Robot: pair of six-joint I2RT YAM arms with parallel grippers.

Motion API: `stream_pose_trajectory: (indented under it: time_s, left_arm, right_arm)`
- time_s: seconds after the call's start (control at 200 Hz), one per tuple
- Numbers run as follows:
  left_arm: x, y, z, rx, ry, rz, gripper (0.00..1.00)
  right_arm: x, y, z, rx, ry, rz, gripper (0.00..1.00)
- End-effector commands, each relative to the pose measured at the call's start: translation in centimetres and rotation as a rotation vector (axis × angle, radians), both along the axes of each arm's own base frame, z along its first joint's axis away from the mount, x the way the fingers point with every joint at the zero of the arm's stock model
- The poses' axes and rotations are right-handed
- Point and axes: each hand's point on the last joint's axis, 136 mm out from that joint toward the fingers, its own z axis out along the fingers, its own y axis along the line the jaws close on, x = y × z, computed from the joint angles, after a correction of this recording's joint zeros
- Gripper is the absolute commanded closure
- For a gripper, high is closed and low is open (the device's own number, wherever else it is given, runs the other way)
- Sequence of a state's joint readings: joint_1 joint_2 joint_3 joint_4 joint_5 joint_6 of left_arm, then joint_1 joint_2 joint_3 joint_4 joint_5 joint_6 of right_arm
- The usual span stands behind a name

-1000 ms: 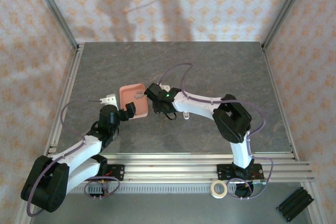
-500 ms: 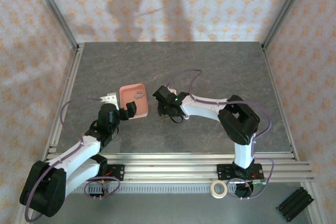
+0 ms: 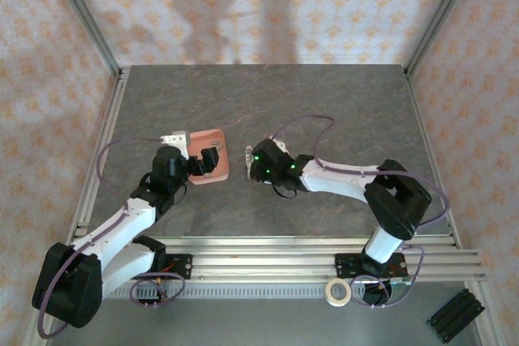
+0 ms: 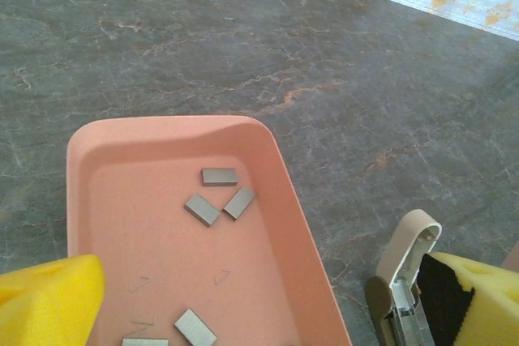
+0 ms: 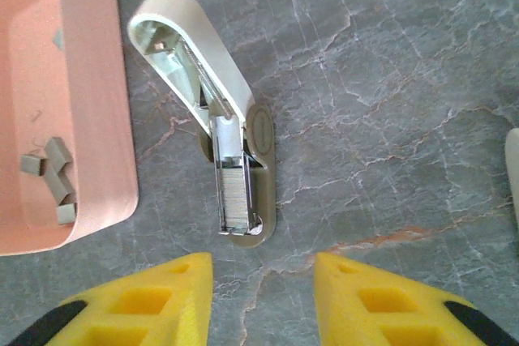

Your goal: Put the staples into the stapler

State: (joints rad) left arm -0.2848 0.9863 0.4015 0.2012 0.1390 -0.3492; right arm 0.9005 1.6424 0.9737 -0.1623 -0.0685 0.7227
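Stapler [image 5: 223, 131] lies open just right of the tray [image 5: 89, 119]; the right gripper [image 5: 263, 281] has spread and backed off, empty. The left gripper [image 4: 263, 305], spread wide, has come over the staples [image 4: 202, 209], likely to pick one.

Left arm [image 3: 128, 221] and right arm [image 3: 345, 177] inward, jaws apart, empty.

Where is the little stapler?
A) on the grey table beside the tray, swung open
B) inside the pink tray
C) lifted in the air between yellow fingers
A: the stapler rests on the table with its lid swung open, just outside the pink tray.
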Motion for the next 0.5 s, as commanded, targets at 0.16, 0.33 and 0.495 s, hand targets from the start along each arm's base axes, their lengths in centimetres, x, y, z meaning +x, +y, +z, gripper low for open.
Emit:
stream_pose_trajectory:
  time_s: [0.16, 0.33, 0.495]
  left_arm:
    - [-0.1, -0.3, 1.9, -0.020, 0.011, -0.025, 0.00]
    - [0.7, -0.6, 3.5, 0.019, -0.024, -0.050, 0.00]
    - [2.1, -1.5, 4.3, 0.021, -0.014, -0.084, 0.00]
  right_arm:
    - [0.6, -0.7, 1.1, 0.058, -0.121, -0.012, 0.56]
    - [0.9, -1.1, 2.4, 0.084, -0.206, 0.005, 0.53]
    - [0.9, -0.9, 3.3, 0.092, -0.249, 0.044, 0.52]
